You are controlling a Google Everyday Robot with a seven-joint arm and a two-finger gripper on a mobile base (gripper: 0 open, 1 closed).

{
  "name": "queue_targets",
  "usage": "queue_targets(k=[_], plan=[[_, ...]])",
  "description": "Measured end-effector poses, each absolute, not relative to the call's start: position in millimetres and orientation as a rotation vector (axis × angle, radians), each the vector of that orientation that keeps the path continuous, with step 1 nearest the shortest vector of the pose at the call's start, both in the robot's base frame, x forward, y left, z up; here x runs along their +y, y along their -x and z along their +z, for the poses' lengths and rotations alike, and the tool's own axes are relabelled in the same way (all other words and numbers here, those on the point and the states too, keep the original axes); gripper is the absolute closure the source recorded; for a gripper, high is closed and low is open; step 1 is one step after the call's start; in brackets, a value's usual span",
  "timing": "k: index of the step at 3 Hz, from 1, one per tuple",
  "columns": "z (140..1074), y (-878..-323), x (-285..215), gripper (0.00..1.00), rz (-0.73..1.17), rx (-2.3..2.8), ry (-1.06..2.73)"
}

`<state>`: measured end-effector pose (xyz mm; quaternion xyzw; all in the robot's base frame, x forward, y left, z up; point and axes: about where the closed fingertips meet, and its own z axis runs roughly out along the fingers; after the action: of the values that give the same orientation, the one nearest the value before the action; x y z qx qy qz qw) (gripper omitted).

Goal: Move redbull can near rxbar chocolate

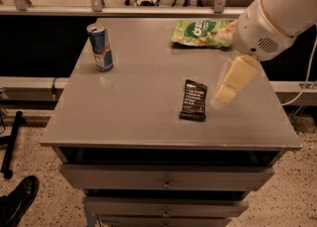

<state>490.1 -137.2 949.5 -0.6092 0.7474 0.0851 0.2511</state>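
The redbull can (100,46) stands upright near the far left corner of the grey table (138,102). The rxbar chocolate (194,100), a flat black wrapper with white text, lies right of the table's middle. My gripper (229,83) hangs from the white arm at the right, just right of the bar and above the table, far from the can. It holds nothing that I can see.
A green snack bag (200,33) lies at the far edge, partly behind the arm. Drawers run below the table front. A railing stands behind the table. A black shoe (17,202) is on the floor at lower left.
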Motion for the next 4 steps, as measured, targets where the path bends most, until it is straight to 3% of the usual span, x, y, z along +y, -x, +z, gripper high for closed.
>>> queue_targets(k=[1,3,4], plan=[[955.2,-509.2,-94.3,0.0,0.358,1.94,1.575],[955.1,-530.1,-80.8,0.0,0.394,1.871,1.569],[941.0,-564.1,-45.8,0.0,0.469,1.763,1.552]])
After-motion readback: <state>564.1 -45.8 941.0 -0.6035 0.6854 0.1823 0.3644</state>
